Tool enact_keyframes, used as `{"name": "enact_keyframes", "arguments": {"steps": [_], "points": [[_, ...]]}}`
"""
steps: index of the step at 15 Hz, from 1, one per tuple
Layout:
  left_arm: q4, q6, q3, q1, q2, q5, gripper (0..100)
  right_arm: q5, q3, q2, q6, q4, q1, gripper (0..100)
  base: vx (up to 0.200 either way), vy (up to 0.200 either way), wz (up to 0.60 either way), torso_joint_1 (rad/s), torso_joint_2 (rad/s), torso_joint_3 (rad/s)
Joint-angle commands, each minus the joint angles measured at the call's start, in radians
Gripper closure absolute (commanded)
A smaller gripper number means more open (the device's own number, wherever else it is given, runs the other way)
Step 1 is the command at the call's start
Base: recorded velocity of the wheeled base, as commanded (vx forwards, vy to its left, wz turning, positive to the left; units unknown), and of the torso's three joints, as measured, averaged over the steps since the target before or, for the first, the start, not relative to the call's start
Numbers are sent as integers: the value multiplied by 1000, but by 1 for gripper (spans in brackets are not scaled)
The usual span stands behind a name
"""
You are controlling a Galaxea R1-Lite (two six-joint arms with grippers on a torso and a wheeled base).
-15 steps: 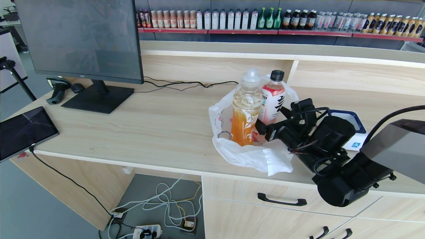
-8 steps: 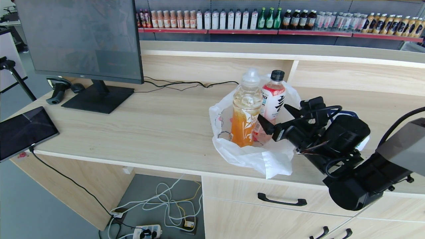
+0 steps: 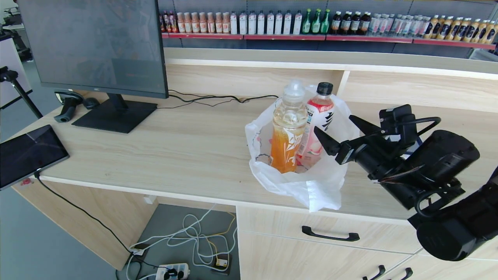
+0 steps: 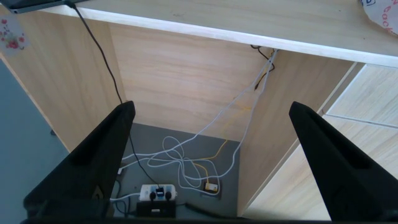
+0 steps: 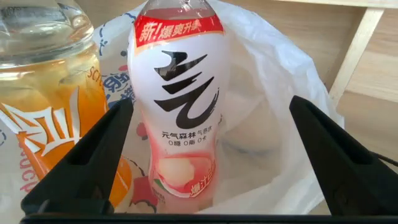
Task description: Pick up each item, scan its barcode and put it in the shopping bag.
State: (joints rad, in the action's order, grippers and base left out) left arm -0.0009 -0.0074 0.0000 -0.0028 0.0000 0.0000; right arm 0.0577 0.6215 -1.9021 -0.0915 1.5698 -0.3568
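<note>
Inside shopping bag (image 3: 311,186), pink bottle (image 3: 320,116) and orange bottle (image 3: 287,128) upright, caps at 12; my right gripper (image 3: 332,123) at 3 o'clock, spread, empty.

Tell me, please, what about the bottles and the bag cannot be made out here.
Barcodes on the orange bottle and the pink bottle: too small in the head view; the right wrist view faces the pink bottle's front label.
Floor of the shopping bag behind the bottles: hidden by them, head view.
The counter behind the right gripper: covered by its arm, head view.
</note>
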Motion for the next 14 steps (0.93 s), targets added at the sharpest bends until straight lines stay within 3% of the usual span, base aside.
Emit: {"name": "enact_keyframes", "arguments": {"steps": [1,8,12,14], "points": [[-1,0,0,0,0,0,0,1,-49,83,-1,1,-1,0,0,0,0,0,0,0],[-1,0,0,0,0,0,0,1,-312,341,-1,1,-1,0,0,0,0,0,0,0],[-1,-3,0,0,0,0,0,1,-621,609,-1,1,-1,0,0,0,0,0,0,0],[-1,-3,0,0,0,0,0,-16,-621,727,-2,-16,1,0,0,0,0,0,0,0]]}}
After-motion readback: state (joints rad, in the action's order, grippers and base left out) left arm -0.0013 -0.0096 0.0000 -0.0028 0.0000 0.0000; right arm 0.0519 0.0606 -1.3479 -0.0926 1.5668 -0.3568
